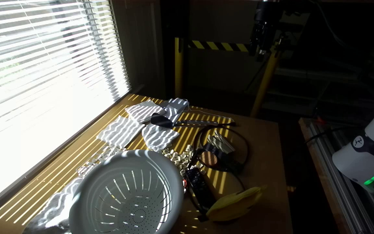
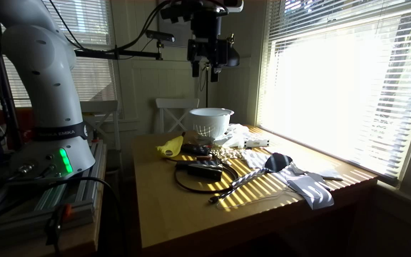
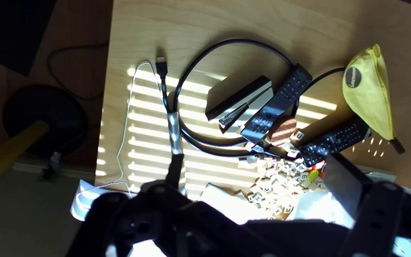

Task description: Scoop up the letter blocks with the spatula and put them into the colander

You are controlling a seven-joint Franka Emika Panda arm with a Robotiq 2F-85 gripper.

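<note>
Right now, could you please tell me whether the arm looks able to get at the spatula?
Probably yes: the gripper hangs open and the spatula looks uncovered, though a black cable runs close beside its handle.

- A black, angular, two-fingered gripper [image 2: 204,75] in an exterior view
- To its side, the smooth white robot arm [image 2: 50,100], dotted with dark oval caps [image 2: 56,84]
- Below gripper level, a dark band [image 2: 61,133] lettered "FRANKA EMIKA" and a green light strip [image 2: 66,160]
- Up beside the gripper, black cables [image 2: 151,16]
</note>
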